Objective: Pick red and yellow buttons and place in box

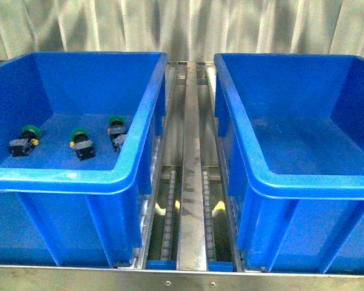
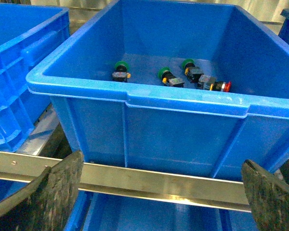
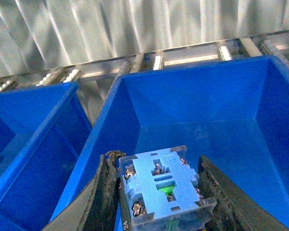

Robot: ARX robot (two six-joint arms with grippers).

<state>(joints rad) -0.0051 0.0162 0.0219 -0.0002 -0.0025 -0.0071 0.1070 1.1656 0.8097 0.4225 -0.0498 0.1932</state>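
The right gripper [image 3: 159, 192] has a switch block [image 3: 163, 190] pinched between its fingers, above the right-hand bin [image 3: 197, 96]. The left gripper's [image 2: 159, 202] fingers are spread wide; beyond them, in the left-hand bin [image 2: 149, 103], the red button [image 2: 220, 86] lies beside three green-capped switches [image 2: 169, 78].

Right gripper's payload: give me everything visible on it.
The switch block sits clamped between the right gripper's dark fingers, held over the right blue bin. Only its light blue, plastic-looking rear face shows: slotted, metal screw terminals at the corners, a green sliver at centre. Cap hidden, so its colour cannot be told.
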